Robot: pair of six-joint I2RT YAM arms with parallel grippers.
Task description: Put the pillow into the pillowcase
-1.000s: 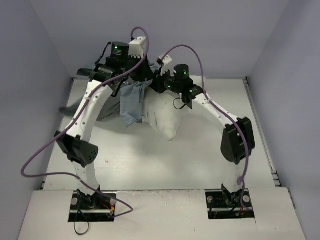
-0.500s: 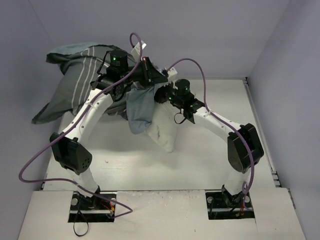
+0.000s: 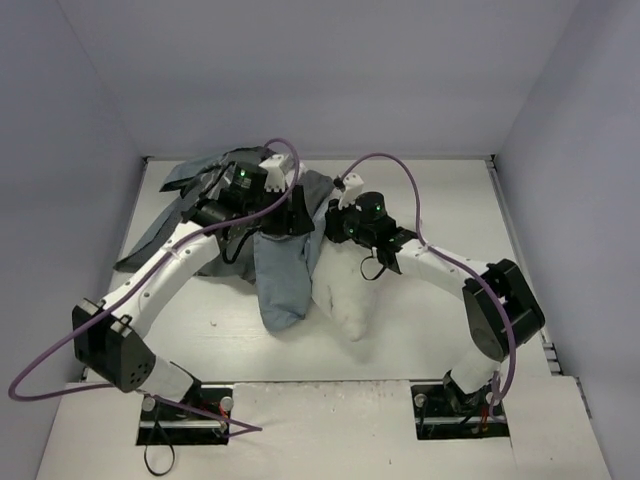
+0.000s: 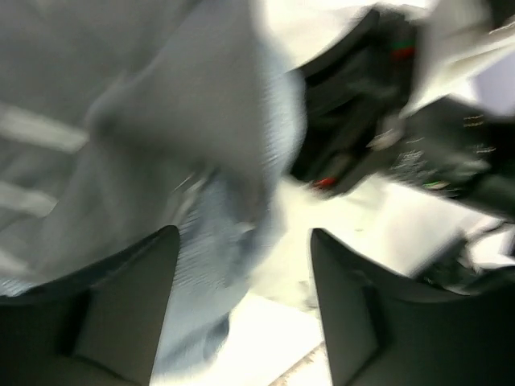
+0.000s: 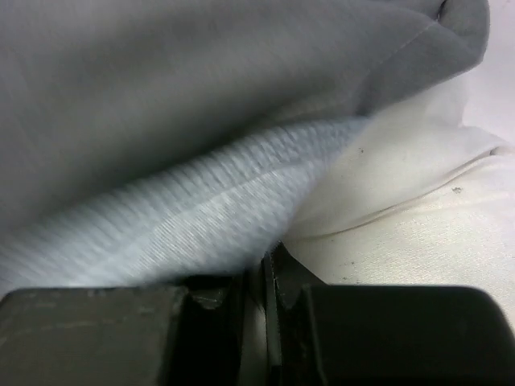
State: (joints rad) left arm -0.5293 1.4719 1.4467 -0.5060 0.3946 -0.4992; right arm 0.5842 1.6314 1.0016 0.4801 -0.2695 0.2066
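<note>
Sagging toward the near edge of the desk (image 3: 430,335), the pillow (image 3: 345,295) lies mid-desk and looks soft, light and floppy. Just left of it droops the pale reverse of the pillowcase (image 3: 278,285), which looks thin and limp. The right gripper (image 5: 261,293) seems pinched on the pillow's far end. The left gripper (image 4: 241,257) is spread wide, holding nothing. The striped side trails toward the far left corner. The sack's hem looks the best place to grasp.

White arm links (image 3: 160,285), black joints (image 3: 505,310), purple cables (image 3: 378,156), green lights (image 3: 241,181)
</note>
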